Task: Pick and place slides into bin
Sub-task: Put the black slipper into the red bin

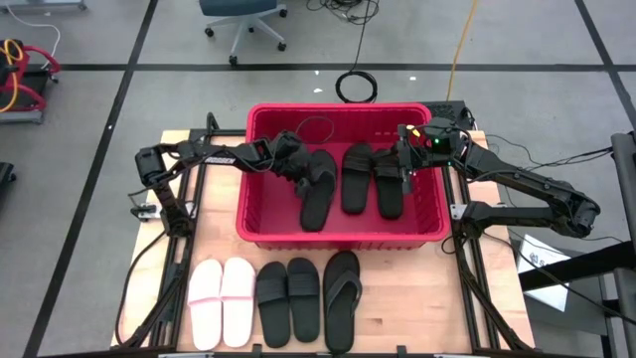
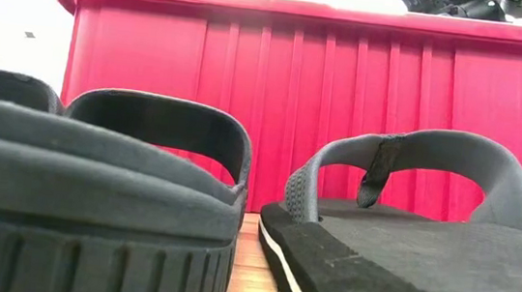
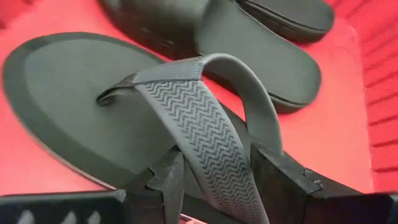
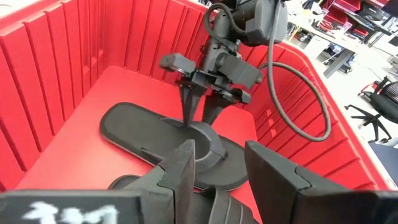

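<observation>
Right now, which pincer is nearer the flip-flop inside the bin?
Left. The left pincer is down at the flip-flop in the red bin, its fingers astride the strap. The right pincer hangs over the black slides beside it, jaws apart.

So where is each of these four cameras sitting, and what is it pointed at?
High view: above the table, looking straight down on the red bin, the slides and both arms.
Low view: at table height, behind a black slide and a flip-flop, facing the bin wall; part of an arm shows over the rim.
Left wrist view: on the left arm inside the bin; the left gripper straddles the strap of the flip-flop in the bin.
Right wrist view: on the right arm; the right gripper faces the left gripper.
Both wrist views share that flip-flop.
</observation>
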